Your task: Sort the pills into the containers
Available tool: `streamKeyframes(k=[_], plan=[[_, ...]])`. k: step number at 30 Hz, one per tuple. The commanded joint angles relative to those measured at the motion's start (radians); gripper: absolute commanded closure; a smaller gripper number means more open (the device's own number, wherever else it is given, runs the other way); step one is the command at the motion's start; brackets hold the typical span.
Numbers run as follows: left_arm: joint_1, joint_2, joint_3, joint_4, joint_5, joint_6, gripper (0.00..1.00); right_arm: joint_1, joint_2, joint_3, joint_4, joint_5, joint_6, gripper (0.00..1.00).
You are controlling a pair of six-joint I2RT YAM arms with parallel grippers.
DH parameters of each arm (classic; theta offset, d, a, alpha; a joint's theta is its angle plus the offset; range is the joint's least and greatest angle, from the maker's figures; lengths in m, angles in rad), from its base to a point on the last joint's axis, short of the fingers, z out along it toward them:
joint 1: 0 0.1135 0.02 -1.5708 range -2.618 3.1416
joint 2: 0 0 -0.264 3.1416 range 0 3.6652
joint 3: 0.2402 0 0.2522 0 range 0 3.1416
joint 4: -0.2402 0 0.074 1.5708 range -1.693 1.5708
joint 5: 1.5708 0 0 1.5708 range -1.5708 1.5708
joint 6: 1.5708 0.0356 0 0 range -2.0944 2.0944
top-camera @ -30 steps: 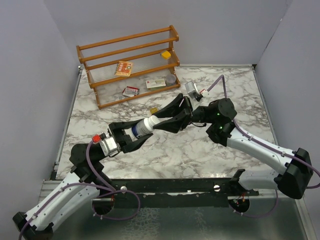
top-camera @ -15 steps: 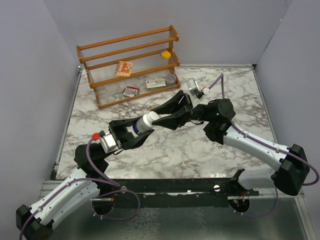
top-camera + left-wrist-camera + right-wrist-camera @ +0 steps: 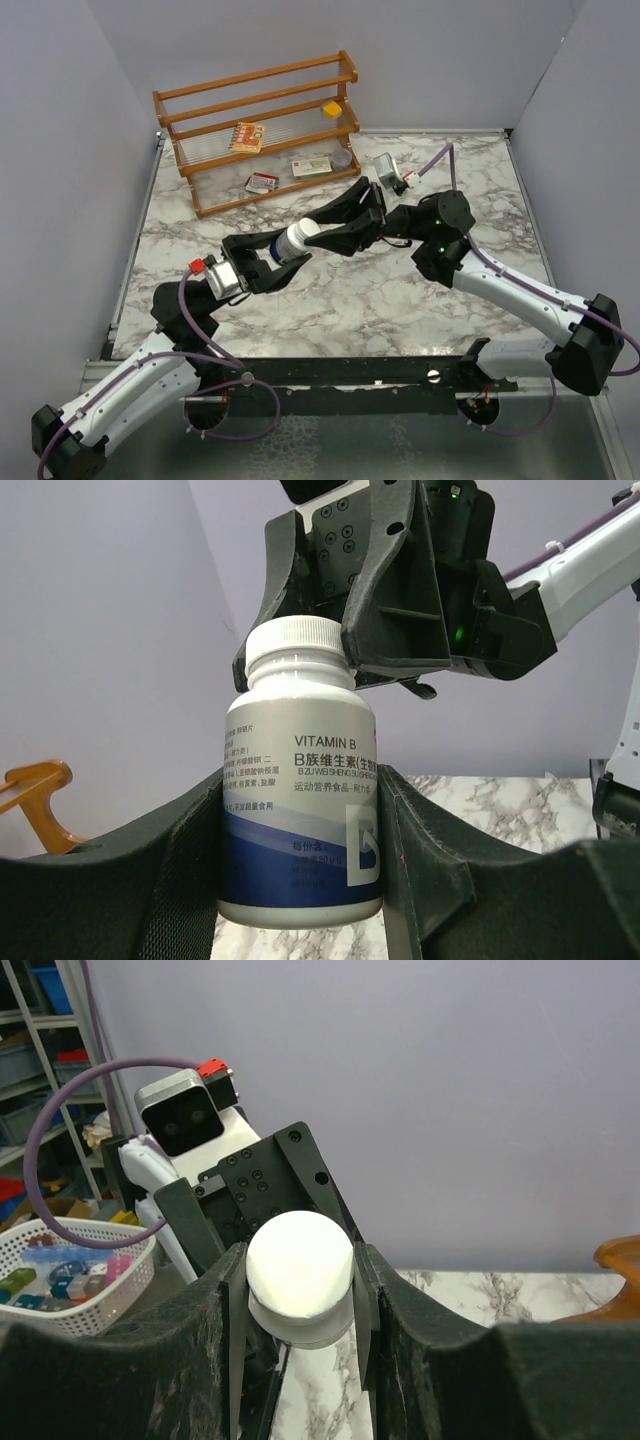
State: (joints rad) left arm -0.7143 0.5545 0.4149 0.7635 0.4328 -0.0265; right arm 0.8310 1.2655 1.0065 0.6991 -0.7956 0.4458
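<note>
One bottle (image 3: 300,770), left claw (image 3: 302,865) on body, right claw (image 3: 300,1272) on cap (image 3: 298,645)

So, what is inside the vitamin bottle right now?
The contents cannot be seen: the bottle is opaque and its white cap is on. The right pincer is closed around that cap, and the left pincer holds the body.

Over the middle of the marble table (image 3: 330,300) the left arm (image 3: 185,310) and right arm (image 3: 500,285) meet at the bottle (image 3: 293,241), barring passage; the wooden rack (image 3: 290,125) walls the far left, with bare marble open toward the near edge and right.
</note>
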Motion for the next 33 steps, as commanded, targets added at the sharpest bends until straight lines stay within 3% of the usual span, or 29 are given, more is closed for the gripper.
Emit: streamKeyframes(k=[1,18,33], plan=[[-0.007,0.022,0.078,0.035,-0.004,0.038,1.00,0.025,0.031,-0.014,-0.258,-0.004,-0.062,0.99],[-0.007,0.071,0.111,-0.046,-0.078,0.091,1.00,0.026,0.020,0.002,-0.380,0.098,-0.143,0.99],[-0.008,0.118,0.134,-0.087,-0.175,0.147,1.00,0.038,-0.001,0.008,-0.468,0.304,-0.161,0.99]])
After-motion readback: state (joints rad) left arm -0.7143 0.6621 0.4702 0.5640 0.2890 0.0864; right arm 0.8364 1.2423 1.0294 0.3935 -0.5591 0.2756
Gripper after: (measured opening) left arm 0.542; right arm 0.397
